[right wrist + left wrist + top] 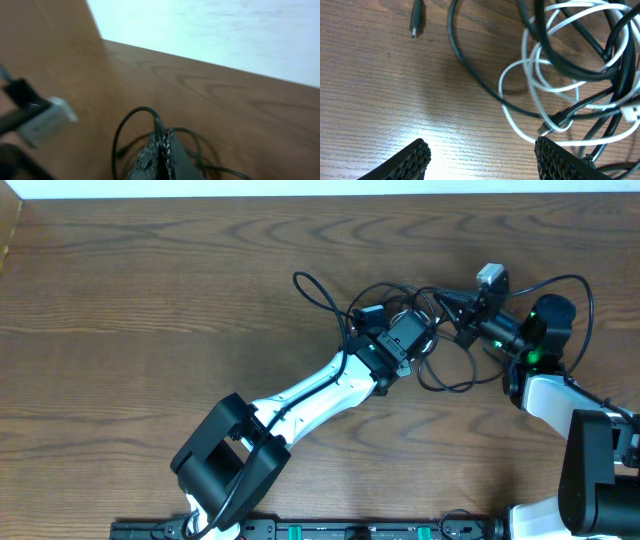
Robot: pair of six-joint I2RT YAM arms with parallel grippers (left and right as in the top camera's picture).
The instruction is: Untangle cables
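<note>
The cables lie in a tangle right of the table's centre. In the left wrist view the thin black cord (470,75) curves across the wood, and the white cord (530,95) loops through it on the right. A small black plug end (416,20) lies free at the top left. My left gripper (482,160) is open, with bare table between its fingers; its right finger (560,160) sits at the tangle's edge. From overhead, the left gripper (415,330) is over the tangle (440,375). My right gripper (162,142) is shut on the black cord (120,130), at the tangle's right side (452,307).
A black loop (315,288) of the cord reaches out to the left of the tangle. A white block-shaped piece (490,275) sits just behind the right gripper. The wooden table (150,300) runs wide to the left; a pale wall edges its far side.
</note>
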